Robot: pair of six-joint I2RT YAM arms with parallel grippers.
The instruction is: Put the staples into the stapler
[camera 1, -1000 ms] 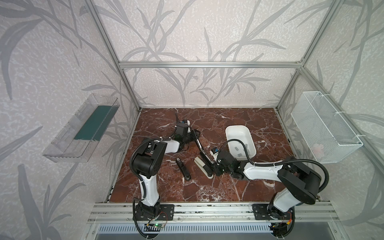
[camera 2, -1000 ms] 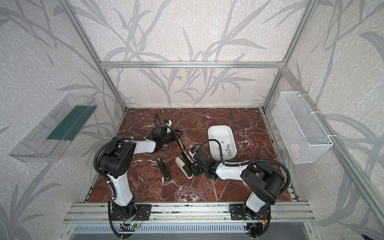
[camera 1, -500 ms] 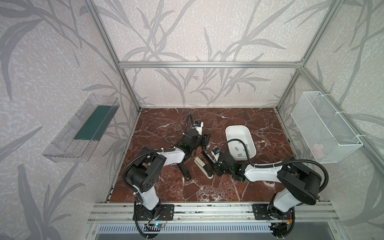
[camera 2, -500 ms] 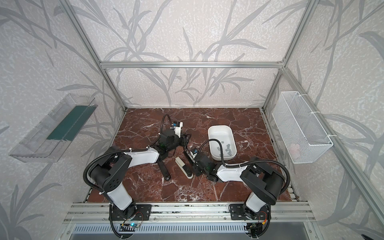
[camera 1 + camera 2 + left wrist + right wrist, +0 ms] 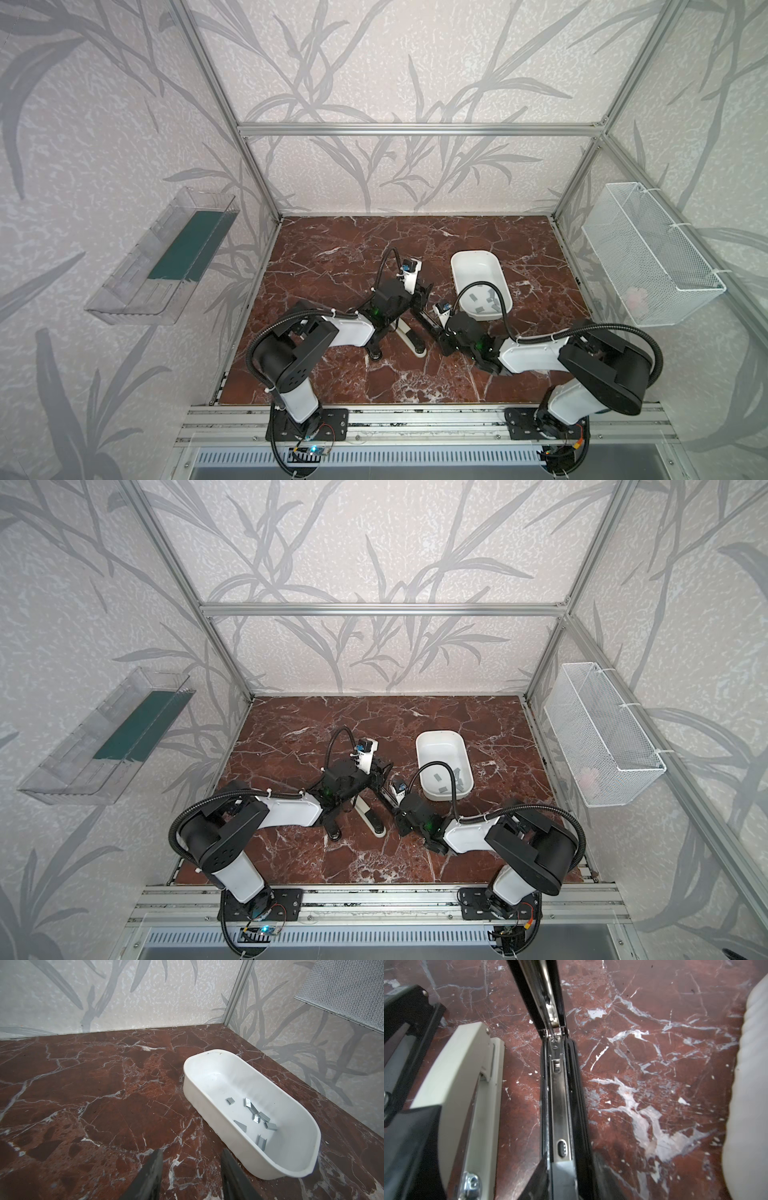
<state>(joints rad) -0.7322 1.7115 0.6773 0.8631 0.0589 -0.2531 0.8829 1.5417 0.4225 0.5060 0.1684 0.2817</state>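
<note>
Meanwhile the left arm (image 5: 349, 332) had swung toward three o'clock, reaching high over the desk (image 5: 104, 1084), left claw (image 5: 191, 1153) spread and empty before the white oval plastic tub (image 5: 199, 1097) holding the small grey metal staple strips (image 5: 255, 1113), two o'clock of the opened black stapler (image 5: 560, 1095): fetching staples looked next. The right claw (image 5: 566, 1176) straddled that stapler's base; its grip I could not tell.

I get bright, even light in both top views with soft shadows on the desk (image 5: 332, 257), while my right wrist view shows sheen on the open stapler (image 5: 560, 1105) and a blurred white tray (image 5: 749, 1084).
</note>
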